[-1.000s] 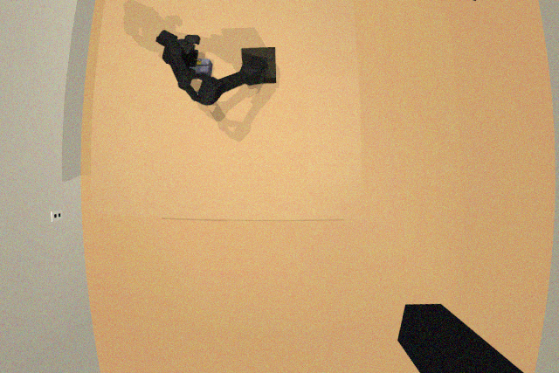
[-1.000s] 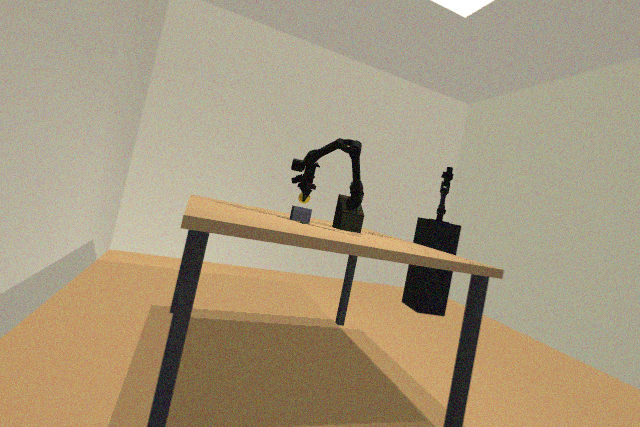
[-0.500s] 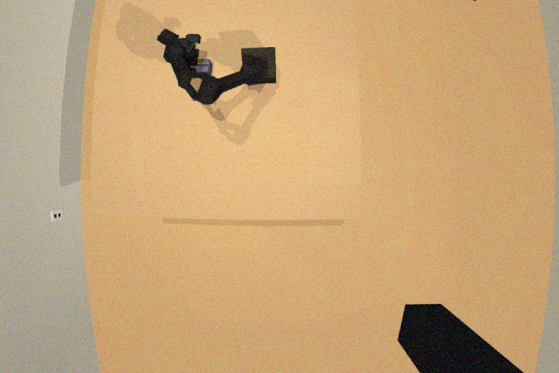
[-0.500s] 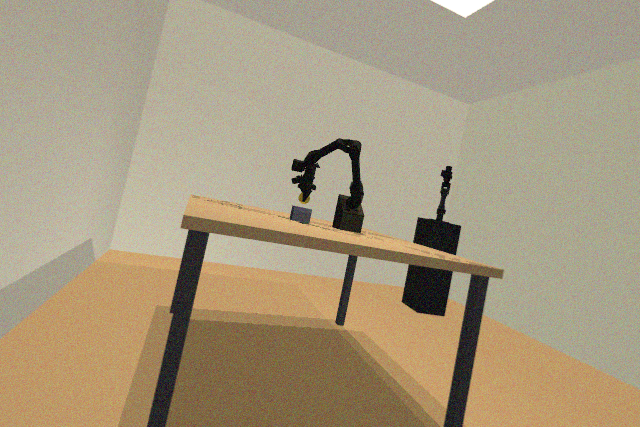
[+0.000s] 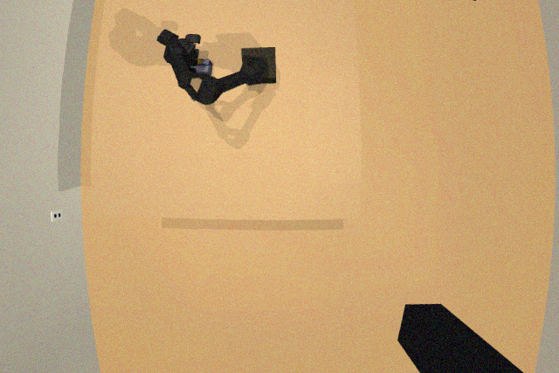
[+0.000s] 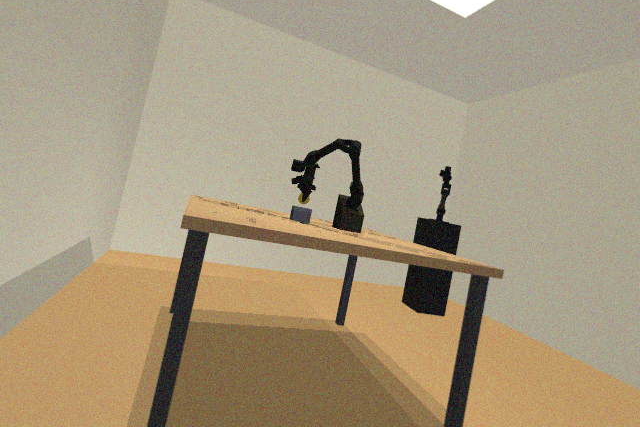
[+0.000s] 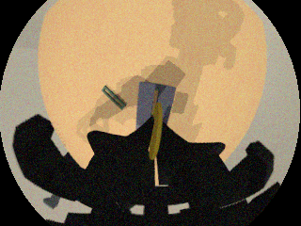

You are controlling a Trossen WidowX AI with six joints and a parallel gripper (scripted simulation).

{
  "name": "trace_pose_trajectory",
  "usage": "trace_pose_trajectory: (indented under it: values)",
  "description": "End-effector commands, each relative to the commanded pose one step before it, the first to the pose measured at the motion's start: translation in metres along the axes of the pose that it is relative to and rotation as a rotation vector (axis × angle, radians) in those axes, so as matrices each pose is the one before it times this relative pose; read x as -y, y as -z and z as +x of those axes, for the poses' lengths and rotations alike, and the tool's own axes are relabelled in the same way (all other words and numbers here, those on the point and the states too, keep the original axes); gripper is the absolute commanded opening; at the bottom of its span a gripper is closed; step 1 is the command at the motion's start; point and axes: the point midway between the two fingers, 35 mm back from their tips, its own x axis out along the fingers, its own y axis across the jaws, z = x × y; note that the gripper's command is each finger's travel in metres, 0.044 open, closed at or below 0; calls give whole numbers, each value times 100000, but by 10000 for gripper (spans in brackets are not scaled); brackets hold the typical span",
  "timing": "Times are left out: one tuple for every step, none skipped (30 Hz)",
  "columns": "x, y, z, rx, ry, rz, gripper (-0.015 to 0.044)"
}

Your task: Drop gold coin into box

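Note:
The gold coin (image 5: 198,60) (image 6: 299,199) (image 7: 157,137) is held upright, seen nearly edge-on in the wrist view. My gripper (image 6: 304,196) (image 7: 153,120) is shut on it, and the coin's lower part sticks out below the fingertips. The closed blue-grey box (image 5: 205,67) (image 6: 300,215) (image 7: 145,101) stands under the coin, with a visible gap between them in the exterior view. The slot shows in the wrist view as a thin line roughly in line with the coin; its near part is hidden. The dark-green holder (image 7: 114,97) is empty, left of the box in the wrist view.
The arm's dark base block (image 5: 271,52) (image 6: 347,215) stands to the right of the box in the top and exterior views. The wooden table (image 6: 227,226) carries the setup. A black pedestal (image 6: 431,290) with another arm stands beyond the table. Arm shadows fall around the box and holder.

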Motion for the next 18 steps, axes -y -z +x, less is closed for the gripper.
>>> trace_pose_trajectory:
  values:
    - [40,246,244,-240,-291,1102,0]
    - [-6,18,32,-1,-1,53,0]
    - [-9,22,32,-1,-2,12,0]
    - [-12,17,31,-1,-2,-22,0]
    - [-13,9,33,0,-3,-47,0]
    - [-14,1,35,0,-3,-65,0]
    - [-15,-7,37,0,-4,-76,0]
    - [-14,-15,38,1,-4,-79,0]
    - [-12,-21,39,1,-4,-77,0]
    - [-10,-26,39,1,-3,-70,0]
    - [-6,-28,39,1,-3,-54,0]
    - [-2,-29,37,1,-2,-37,0]
    - [2,-27,35,1,-2,-14,0]
    - [8,-22,33,1,-1,7,0]
    - [14,-16,31,1,0,26,0]
    - [17,-10,30,1,0,42,0]
    - [19,-4,28,0,1,52,0]
    - [18,2,26,0,1,57,0]
